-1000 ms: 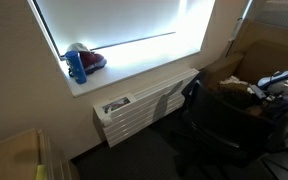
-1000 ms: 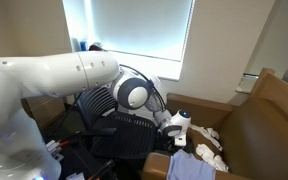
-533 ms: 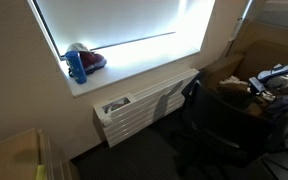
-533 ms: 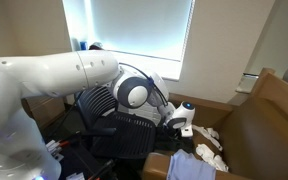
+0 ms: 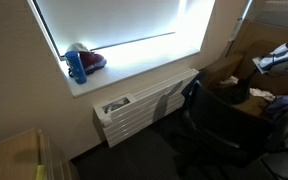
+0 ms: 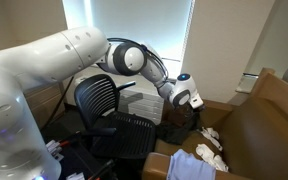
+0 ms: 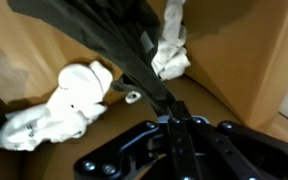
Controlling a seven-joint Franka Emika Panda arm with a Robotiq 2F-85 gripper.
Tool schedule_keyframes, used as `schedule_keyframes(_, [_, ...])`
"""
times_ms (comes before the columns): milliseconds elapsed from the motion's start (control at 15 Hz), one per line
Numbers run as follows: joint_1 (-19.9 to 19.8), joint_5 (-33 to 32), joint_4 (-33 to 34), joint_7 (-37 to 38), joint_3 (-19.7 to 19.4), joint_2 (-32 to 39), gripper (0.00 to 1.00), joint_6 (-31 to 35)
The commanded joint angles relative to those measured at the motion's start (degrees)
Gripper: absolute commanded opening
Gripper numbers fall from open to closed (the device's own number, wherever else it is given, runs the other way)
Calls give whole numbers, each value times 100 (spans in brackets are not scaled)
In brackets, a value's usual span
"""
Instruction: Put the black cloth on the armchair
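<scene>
My gripper (image 7: 172,122) is shut on the black cloth (image 7: 114,40), which hangs stretched from the fingertips in the wrist view. In an exterior view the gripper (image 6: 189,98) is raised above the seat of a brown armchair, with the dark cloth (image 6: 197,119) trailing below it. It also shows at the right edge of an exterior view (image 5: 268,62). The brown armchair (image 6: 266,120) stands directly below the gripper.
White cloths (image 7: 69,98) lie on the armchair seat (image 7: 239,50) below the gripper, and show in an exterior view (image 6: 210,146). A black office chair (image 6: 109,105) stands close beside the arm. A white radiator (image 5: 144,105) sits under the window sill, which holds a blue bottle (image 5: 77,66).
The gripper has risen well up and away from the armchair, pulling the black cloth with it. The arm has swung higher.
</scene>
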Motion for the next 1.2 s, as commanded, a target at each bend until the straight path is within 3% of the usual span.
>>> schedule_keyframes(0, [1150, 130, -1361, 716, -1242, -825, 0, 1129])
schedule_keyframes(333, [3351, 1219, -2658, 1681, -3683, -937, 0, 2288])
schedule_keyframes(467, [4254, 2050, -3248, 1813, -4640, -830, 0, 2165])
schedule_keyframes(600, [5123, 2703, -3939, 1727, -5483, -781, 0, 1490])
schedule_keyframes(667, [4408, 2355, -3155, 1645, -4878, -742, 1, 1787])
schedule_keyframes(800, [4981, 2629, -3671, 1649, -5404, -763, 1, 1527])
schedule_keyframes(933, [5114, 2653, -3836, 1686, -5473, -756, 0, 1502])
schedule_keyframes(1067, [4478, 2377, -3575, 1273, -4320, -1668, 0, 2092])
schedule_keyframes(1133, [4268, 2457, -3364, 1463, -3984, -1491, 0, 2206])
